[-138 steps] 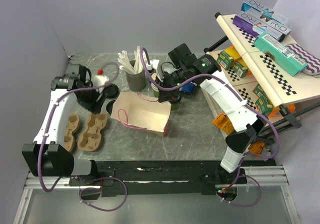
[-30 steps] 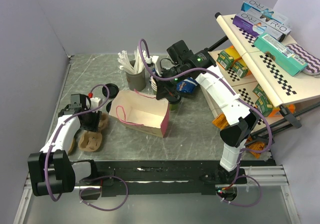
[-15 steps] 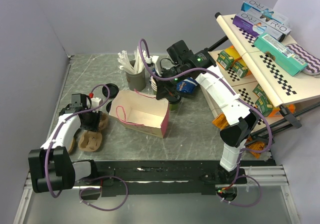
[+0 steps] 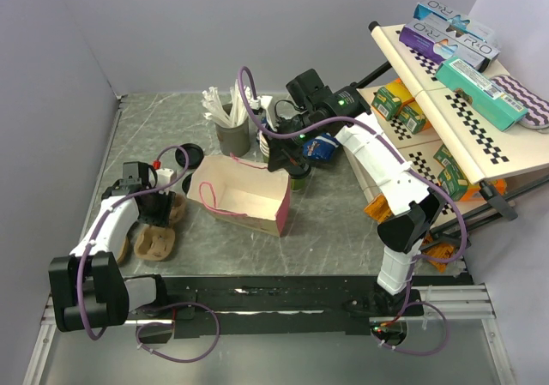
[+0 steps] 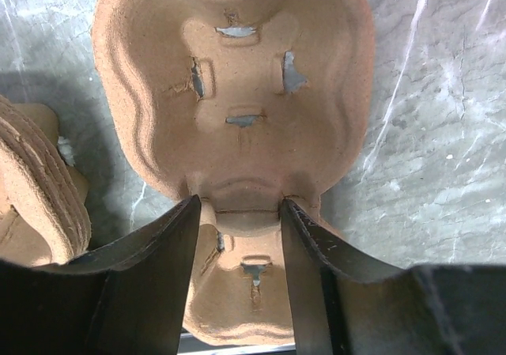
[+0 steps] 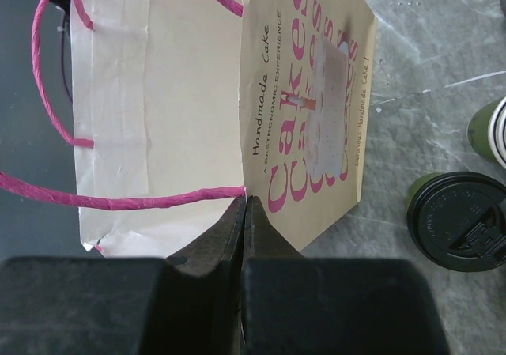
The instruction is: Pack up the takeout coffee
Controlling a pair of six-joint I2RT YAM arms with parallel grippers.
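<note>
Right gripper [image 6: 245, 206], fingers pressed tight together, pinching the rim of a cream paper bag [image 6: 158, 110] that has pink cord handles and pink "Cakes" lettering; the bag's mouth gapes open. The coffee [image 6: 458, 222], black lid on, stands upright on the grey marbled table [image 6: 427, 70], outside the bag and just beside its printed side, near the gripper. Across the table, the left gripper [image 5: 237, 206] points down over a brown pulp carrier [image 5: 237, 78], its two fingers half spread and not yet closed on either side of the carrier's narrow waist. A stack [image 5: 35, 181] of similar pulp pieces sits just beside it. Beyond the bag stands a cup of white sticks [image 4: 230, 128]; a rack [image 4: 463, 68] of boxes slopes at the far right.
</note>
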